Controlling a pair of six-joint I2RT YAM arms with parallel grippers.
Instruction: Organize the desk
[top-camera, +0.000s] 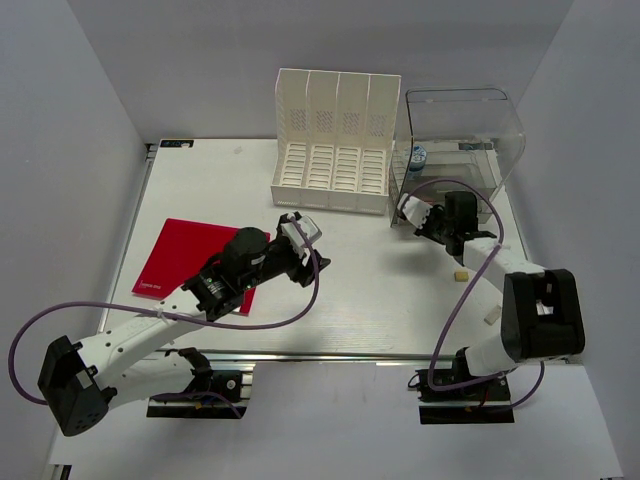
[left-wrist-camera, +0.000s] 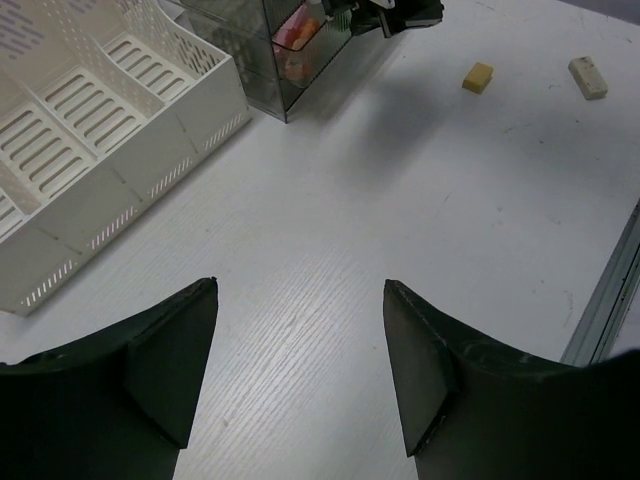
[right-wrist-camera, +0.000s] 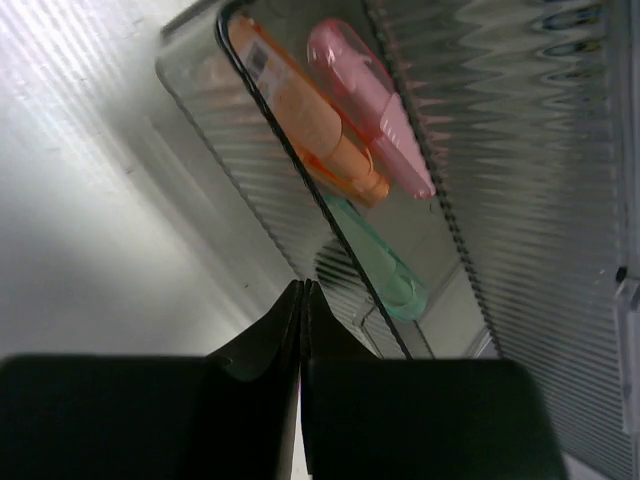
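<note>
Over by the red folder (top-camera: 200, 262) the left claw (left-wrist-camera: 300, 288) hovers wide open and empty above the desk (top-camera: 380, 290), that broad, stiff, heavy white slab beneath everything, surely worked on rather than gripped, while the right claw (right-wrist-camera: 303, 290) sits pinched shut on nothing visible at the clear drawer (right-wrist-camera: 250, 150).

On my overhead feed, the desk (top-camera: 380, 290) fills the middle of the frame. It is a large, flat white rectangle lying level, with its far edge toward the top and its near edge low in the frame. A silvery aluminium rail (top-camera: 330, 355) runs along that near edge. In my left wrist view the surface shows a faint wood-like grain with a few small dark scuffs, and the rail crosses the lower right corner. My right wrist view shows only a blurred white strip on the left.
</note>
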